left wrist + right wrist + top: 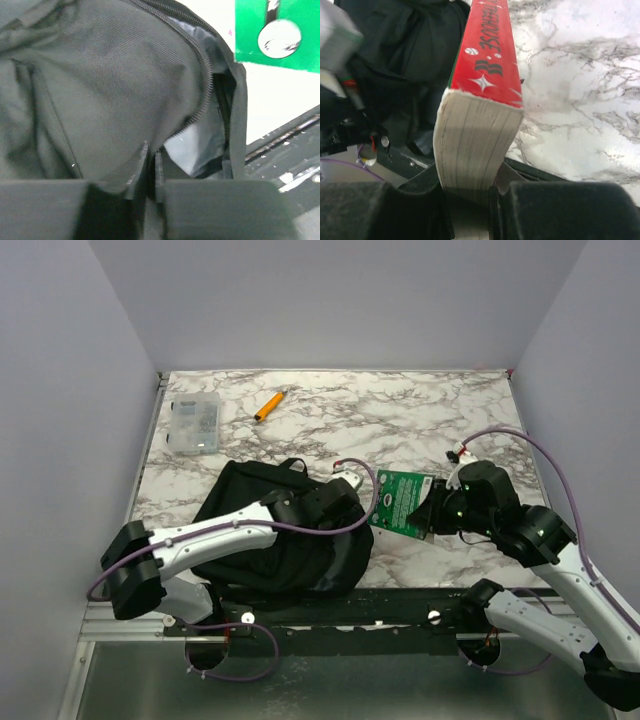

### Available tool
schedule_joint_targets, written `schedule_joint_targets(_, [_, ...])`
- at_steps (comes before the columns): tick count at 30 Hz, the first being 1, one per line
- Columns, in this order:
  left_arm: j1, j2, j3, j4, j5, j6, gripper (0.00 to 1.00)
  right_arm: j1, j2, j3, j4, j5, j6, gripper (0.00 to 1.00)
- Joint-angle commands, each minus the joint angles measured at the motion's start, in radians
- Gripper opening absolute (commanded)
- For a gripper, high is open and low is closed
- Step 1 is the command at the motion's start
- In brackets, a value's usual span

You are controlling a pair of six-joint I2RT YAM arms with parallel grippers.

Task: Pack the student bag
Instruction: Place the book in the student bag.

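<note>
Left gripper (151, 159): jaws pinched on the zipper-edge flap of the student bag (300, 562). Right gripper (470, 186): jaws clenched on book (400, 502). Bag at 7 o'clock on surface (400, 410), mouth facing 3. Long axis roughly 7-to-1, but slumped, so unsure. Lift flap higher to widen the mouth, then feed book in edge-first.

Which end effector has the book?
The right end effector, clamped on the red-spined book; the left end effector sits at the student bag, by its zipper.
</note>
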Motion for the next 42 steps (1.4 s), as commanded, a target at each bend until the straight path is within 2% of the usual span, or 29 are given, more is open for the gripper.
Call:
schedule_joint_targets(1, [0.021, -0.193, 0.018, -0.009, -0.090, 0.025, 0.00, -0.003, -0.018, 0.066, -0.034, -0.118, -0.013, 0.01])
schedule_joint_targets(5, [0.077, -0.334, -0.015, 0.032, -0.047, 0.019, 0.00, -0.004, -0.017, 0.052, 0.022, -0.324, 0.042, 0.01])
schedule_joint_targets(9, [0.137, -0.459, -0.084, 0.113, 0.031, 0.023, 0.00, -0.003, -0.016, -0.046, 0.172, -0.538, 0.159, 0.01])
schedule_joint_targets(11, [0.168, -0.496, -0.105, 0.135, 0.077, 0.021, 0.00, -0.003, -0.039, -0.129, 0.295, -0.598, 0.250, 0.01])
schedule_joint_targets(15, [0.207, -0.524, -0.105, 0.152, 0.149, 0.017, 0.00, -0.003, -0.051, -0.304, 0.648, -0.734, 0.483, 0.01])
schedule_joint_targets(18, [0.211, -0.535, -0.086, 0.157, 0.187, 0.023, 0.00, -0.001, -0.023, -0.419, 0.816, -0.716, 0.559, 0.00])
schedule_joint_targets(20, [0.212, -0.536, -0.080, 0.159, 0.213, 0.033, 0.00, 0.006, 0.039, -0.489, 1.011, -0.701, 0.631, 0.01])
schedule_joint_targets(23, [0.214, -0.541, -0.075, 0.159, 0.246, 0.036, 0.00, 0.058, 0.147, -0.537, 1.249, -0.585, 0.688, 0.01])
schedule_joint_targets(28, [0.217, -0.551, -0.063, 0.161, 0.307, 0.034, 0.00, 0.179, 0.388, -0.518, 1.528, -0.409, 0.735, 0.01])
schedule_joint_targets(32, [0.220, -0.564, -0.056, 0.158, 0.321, 0.057, 0.00, 0.321, 0.681, -0.407, 1.691, -0.260, 0.707, 0.02])
schedule_joint_targets(33, [0.219, -0.568, -0.057, 0.156, 0.320, 0.064, 0.00, 0.339, 0.762, -0.377, 1.719, -0.262, 0.698, 0.08])
schedule_joint_targets(34, [0.222, -0.571, -0.058, 0.155, 0.317, 0.068, 0.00, 0.341, 0.825, -0.358, 1.736, -0.281, 0.703, 0.24])
schedule_joint_targets(35, [0.224, -0.575, -0.061, 0.153, 0.315, 0.069, 0.00, 0.341, 0.853, -0.368, 1.777, -0.292, 0.718, 0.36])
schedule_joint_targets(38, [0.225, -0.588, -0.077, 0.155, 0.318, 0.067, 0.00, 0.340, 0.824, -0.463, 1.764, -0.253, 0.714, 0.62])
schedule_joint_targets(39, [0.225, -0.593, -0.086, 0.156, 0.318, 0.066, 0.00, 0.340, 0.799, -0.476, 1.710, -0.246, 0.689, 0.67])
schedule_joint_targets(42, [0.226, -0.608, -0.111, 0.164, 0.321, 0.067, 0.00, 0.340, 0.708, -0.496, 1.558, -0.217, 0.624, 0.75])
